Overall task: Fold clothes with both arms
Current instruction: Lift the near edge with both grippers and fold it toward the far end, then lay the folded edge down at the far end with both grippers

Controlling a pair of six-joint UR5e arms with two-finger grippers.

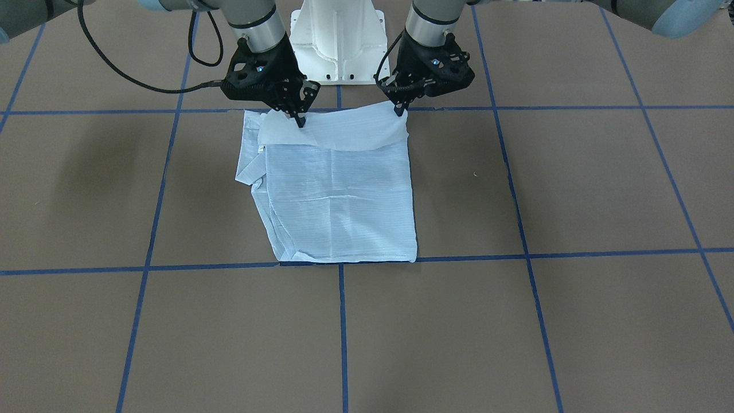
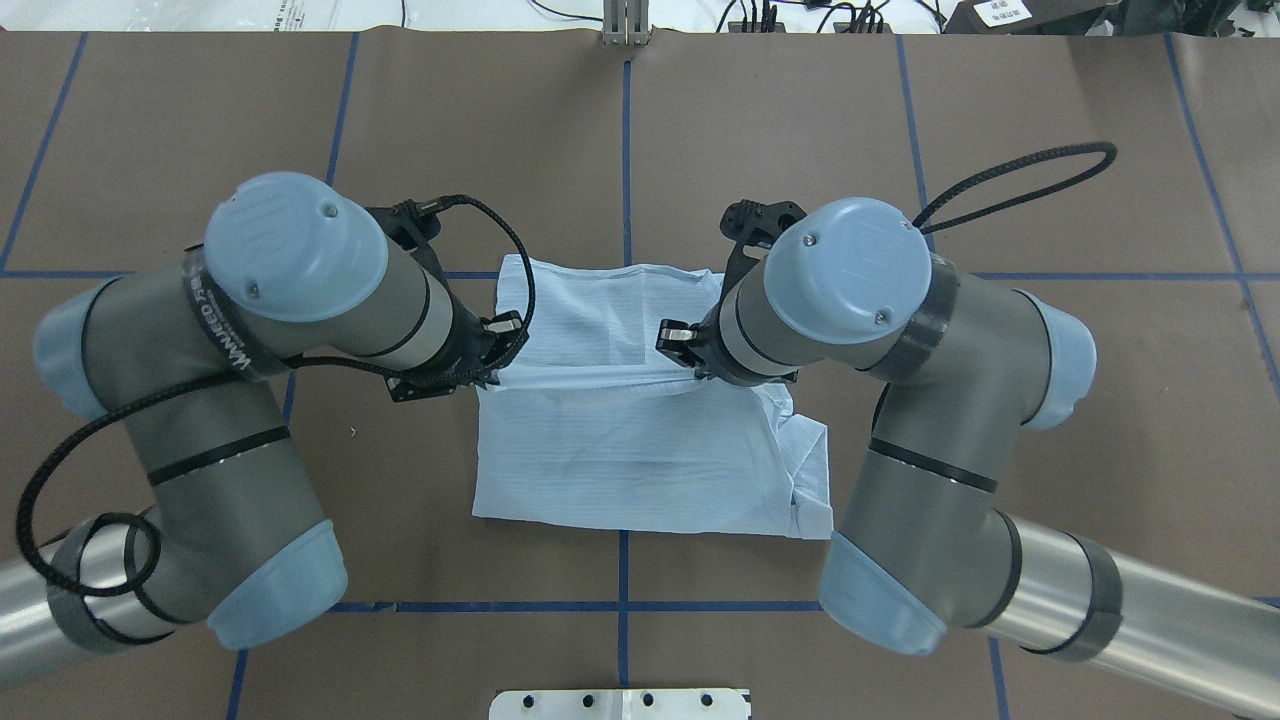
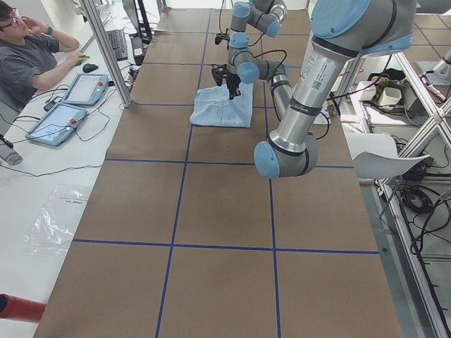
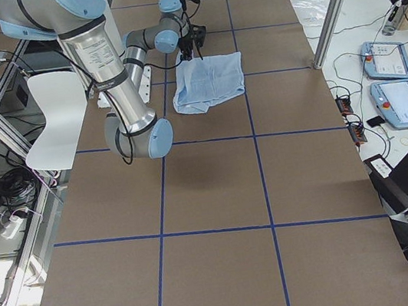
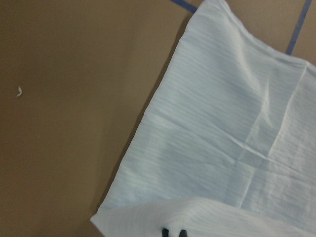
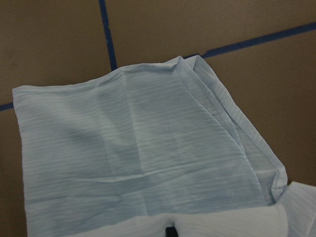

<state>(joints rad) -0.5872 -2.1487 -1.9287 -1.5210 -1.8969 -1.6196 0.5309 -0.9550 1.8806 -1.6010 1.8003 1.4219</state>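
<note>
Table (image 1: 516, 321): matte brown paper-like cover w/ blue tape lines (image 1: 343, 332) in a grid. Places below are taken from the white pedestal (image 1: 338, 46).

Farthest from pedestal is the shirt (image 1: 338, 201) hem, lying right along a tape line, straight out in front of pedestal. Shirt is pale blue, thin & finely striped. It's folded to a rough rectangle, its pedestal side held up off the table by both grippers, w/ faint crease marks across the middle. On the right-arm side of pedestal, layered edges & a loose bit of fabric stick out. The opposite side edge is clean & straight. Tiny white speck (image 1: 475, 174) sits on bare table off that straight side, apart from shirt.

Nearer pedestal, shirt's edge is turned over the body as a curved flap. Right gripper (image 1: 299, 120) & left gripper (image 1: 399, 110) are both black. Each has its fingers pinched together on that flap, one near each end, just in front of pedestal. Black cable (image 1: 114, 69) loops off the right wrist, above table.

In the way: in overhead view, left arm (image 2: 290, 290) & right arm (image 2: 860, 290) (grey metal, light blue caps) hide the gripper tips & parts of shirt's sides. Wrist views show only dark tips at the frame bottom, w/ fabric bulging over them.
</note>
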